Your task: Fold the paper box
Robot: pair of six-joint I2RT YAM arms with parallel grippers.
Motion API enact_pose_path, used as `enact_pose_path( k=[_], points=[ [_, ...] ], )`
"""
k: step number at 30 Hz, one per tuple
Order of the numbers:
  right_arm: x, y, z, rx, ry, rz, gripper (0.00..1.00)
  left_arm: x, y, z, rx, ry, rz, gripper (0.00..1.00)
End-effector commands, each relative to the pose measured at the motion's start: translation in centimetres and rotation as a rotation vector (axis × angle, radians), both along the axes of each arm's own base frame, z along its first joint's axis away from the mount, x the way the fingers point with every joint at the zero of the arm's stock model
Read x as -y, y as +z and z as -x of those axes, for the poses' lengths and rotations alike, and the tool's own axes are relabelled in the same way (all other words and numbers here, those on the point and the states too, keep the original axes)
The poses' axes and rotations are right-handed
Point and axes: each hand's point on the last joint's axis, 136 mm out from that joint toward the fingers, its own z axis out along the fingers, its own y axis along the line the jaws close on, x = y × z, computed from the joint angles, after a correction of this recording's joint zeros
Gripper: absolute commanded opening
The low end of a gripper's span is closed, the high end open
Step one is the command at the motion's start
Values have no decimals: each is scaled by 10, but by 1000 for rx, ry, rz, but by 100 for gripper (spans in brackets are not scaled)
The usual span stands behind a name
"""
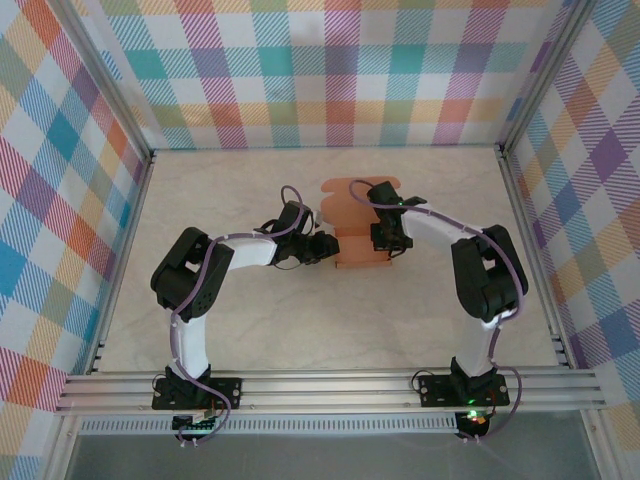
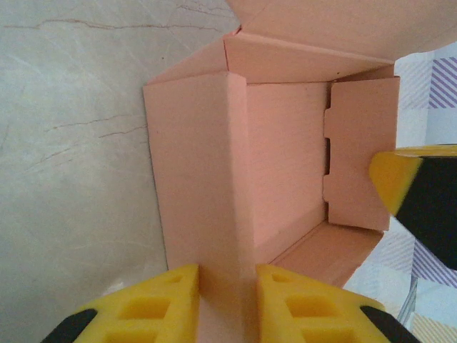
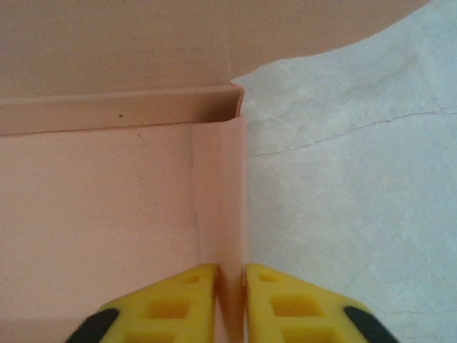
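A pale, veined counter (image 1: pixel 300 330) sits boxed by pastel plaid walls (image 1: pixel 330 70) at nine, twelve and three o'clock. Aluminium rails (image 1: pixel 330 388) run across at six o'clock. Light is soft and even.

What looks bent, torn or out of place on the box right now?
Nothing serious. The paper box sits half-formed, no tears seen. One small oddity: a faint wavy crease runs down the card beside the wall that the right gripper pinches, where a straight fold line would be expected.

Bright, even, diffuse light; soft shadows inside the box (image 2: pixel 285 157); wrist views slightly blurred at close range.
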Motion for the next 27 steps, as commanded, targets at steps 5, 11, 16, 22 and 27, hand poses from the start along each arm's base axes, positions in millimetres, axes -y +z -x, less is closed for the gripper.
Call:
enact_pose_path(
  k=[5, 11, 16, 22, 27],
  points=[
    [7, -34, 26, -132, 8, 43, 2, 7, 1, 8, 6, -41, 15, 25],
    [8, -32, 25, -132, 7, 56, 0, 7, 1, 7, 8, -40, 15, 25],
    [12, -33, 24, -133, 0, 103, 23, 8, 1, 8, 6, -43, 17, 25],
    [21, -36, 26, -157, -11, 208, 0, 8, 1, 8, 7, -43, 17, 25],
    [31, -43, 28, -193, -38, 305, 0, 8, 1, 7, 6, -43, 18, 25]
  ],
)
